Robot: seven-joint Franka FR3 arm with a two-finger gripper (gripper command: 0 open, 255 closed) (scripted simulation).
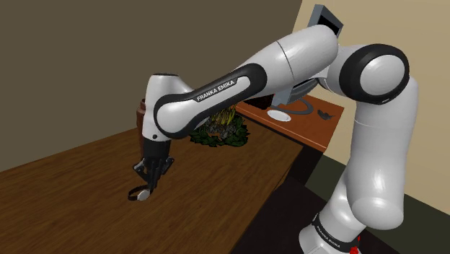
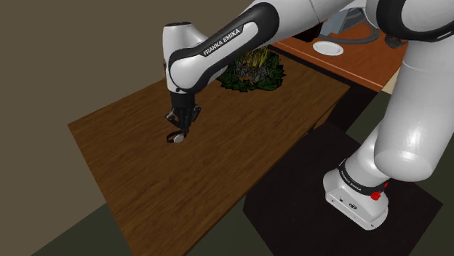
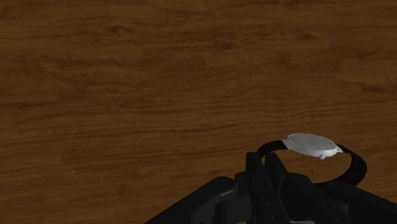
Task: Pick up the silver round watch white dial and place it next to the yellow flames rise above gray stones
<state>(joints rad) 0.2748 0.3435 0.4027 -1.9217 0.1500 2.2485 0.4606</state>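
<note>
At the shoulder view's left the table (image 1: 65, 180) is bare wood out to its edge. Next comes the gripper (image 1: 147, 185), pointing down. Its fingers (image 3: 256, 172) are drawn almost together on the black strap of the watch (image 1: 138, 193), whose white dial sits just beside the fingertips. Whether the watch touches the wood or hangs just above it cannot be told. It is well in from every table edge, with open wood all around. The arm (image 1: 216, 90) reads "FRANKA EMIKA" along its dark forearm. Under it, further right, the fire (image 1: 222, 130) stands near the table's far corner, well apart from the watch, with bare wood between. Rightmost, the base (image 1: 339, 231) carries small writing too fine to read.
</note>
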